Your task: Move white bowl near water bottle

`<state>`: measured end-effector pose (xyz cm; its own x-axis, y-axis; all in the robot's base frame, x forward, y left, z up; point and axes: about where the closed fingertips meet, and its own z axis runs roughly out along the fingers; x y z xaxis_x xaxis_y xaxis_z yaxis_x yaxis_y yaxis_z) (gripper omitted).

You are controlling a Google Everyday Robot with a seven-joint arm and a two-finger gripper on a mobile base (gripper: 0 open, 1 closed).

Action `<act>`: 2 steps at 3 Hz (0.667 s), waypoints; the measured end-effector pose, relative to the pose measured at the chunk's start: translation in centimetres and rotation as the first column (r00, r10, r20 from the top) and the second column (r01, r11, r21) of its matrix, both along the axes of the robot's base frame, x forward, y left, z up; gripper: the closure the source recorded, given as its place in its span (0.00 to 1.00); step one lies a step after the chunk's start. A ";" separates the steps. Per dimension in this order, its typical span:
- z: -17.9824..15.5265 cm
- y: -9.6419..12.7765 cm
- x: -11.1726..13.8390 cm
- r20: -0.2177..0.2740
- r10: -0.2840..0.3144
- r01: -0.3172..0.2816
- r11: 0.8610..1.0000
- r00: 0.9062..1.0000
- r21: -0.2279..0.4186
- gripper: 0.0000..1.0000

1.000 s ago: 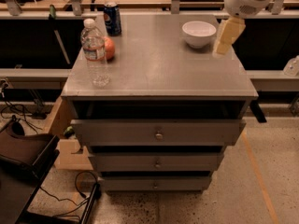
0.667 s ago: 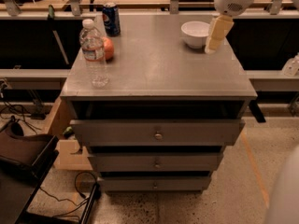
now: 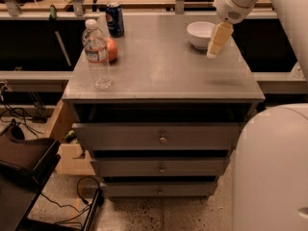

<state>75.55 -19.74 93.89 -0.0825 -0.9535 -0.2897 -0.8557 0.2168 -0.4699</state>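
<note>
Camera view | hand (image 3: pixel 212 52) just beside white bowl (image 3: pixel 198 33) — img-right of rim | grip: can't tell | water bottle (image 3: pixel 97 57) well apart

You'll find the white bowl (image 3: pixel 201 34) upright and open side up at the far right of the worktop (image 3: pixel 163 71), plain and glossy. The water bottle (image 3: pixel 97 54) stands upright near the front left edge, clear with a white cap and pale label band, well apart from the bowl. The gripper (image 3: pixel 212 53) hangs just beside the bowl's right rim.
</note>
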 end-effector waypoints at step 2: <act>-4.0 -0.8 2.6 -0.055 -0.051 0.048 0.998 0.997 -0.045 0.00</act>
